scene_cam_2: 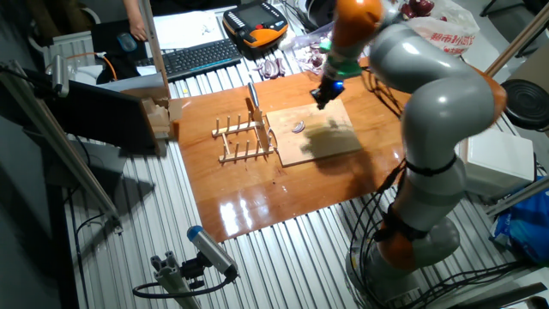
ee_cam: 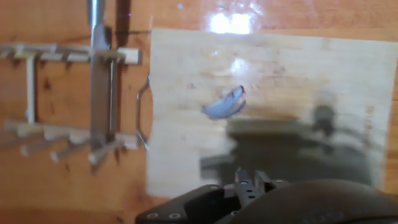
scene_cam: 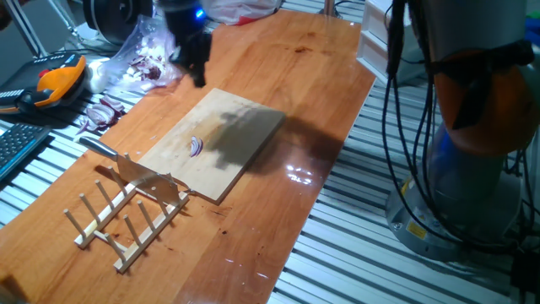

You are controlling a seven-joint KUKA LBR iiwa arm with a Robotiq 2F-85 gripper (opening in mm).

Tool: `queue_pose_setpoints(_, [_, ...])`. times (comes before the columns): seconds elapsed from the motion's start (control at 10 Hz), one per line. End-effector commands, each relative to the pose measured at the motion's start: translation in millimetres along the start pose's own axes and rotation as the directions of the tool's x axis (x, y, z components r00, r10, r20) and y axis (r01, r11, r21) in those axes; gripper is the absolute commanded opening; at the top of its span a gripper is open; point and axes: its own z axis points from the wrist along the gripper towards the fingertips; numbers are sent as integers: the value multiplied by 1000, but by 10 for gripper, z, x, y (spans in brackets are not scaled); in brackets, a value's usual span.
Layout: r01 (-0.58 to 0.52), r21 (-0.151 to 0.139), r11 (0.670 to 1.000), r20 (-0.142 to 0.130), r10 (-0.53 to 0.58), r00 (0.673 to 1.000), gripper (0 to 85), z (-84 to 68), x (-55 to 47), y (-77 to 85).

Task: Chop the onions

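Onions (ee_cam: 225,104): one purple-white sliver lies mid-board (scene_cam: 245,135), well apart from the pincer (scene_cam: 197,66) hanging above the board's far edge, empty; it is all but shut. Best fetch the knife (ee_cam: 97,74) from the rack (scene_cam: 126,221) first, gripping the handle squarely.
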Motion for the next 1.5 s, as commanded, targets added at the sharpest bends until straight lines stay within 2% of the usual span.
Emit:
queue_pose_setpoints(0.0, [-26,-6,1000,9,26,1000,340,181,-58,857])
queue_pose_setpoints(0.1, [-37,-29,999,25,37,999,340,344,-115,934])
queue_pose_setpoints(0.2, [-40,-32,999,46,41,998,340,465,-160,980])
queue_pose_setpoints(0.3, [-29,-22,999,62,30,998,340,570,-208,1002])
queue_pose_setpoints(0.4, [-13,-19,1000,53,14,998,340,636,-235,1007])
queue_pose_setpoints(0.5, [2,-33,999,36,-1,999,340,643,-230,1011])
queue_pose_setpoints(0.6, [43,-43,998,9,-43,999,170,604,-201,979])
queue_pose_setpoints(0.7, [110,-21,994,13,-109,994,0,583,-182,958])
queue_pose_setpoints(0.8, [147,8,989,-1,-147,989,0,583,-182,958])
queue_pose_setpoints(0.9, [178,-6,984,-2,-178,984,0,583,-182,958])
queue_pose_setpoints(1.0, [193,-40,980,9,-193,981,0,583,-182,958])
queue_pose_setpoints(1.1, [228,-41,973,15,-228,974,0,583,-182,958])
queue_pose_setpoints(1.2, [244,-75,967,10,-244,970,0,583,-182,958])
queue_pose_setpoints(1.3, [207,-122,971,13,-207,978,0,583,-182,958])
queue_pose_setpoints(1.4, [151,-106,983,38,-148,988,0,583,-182,958])
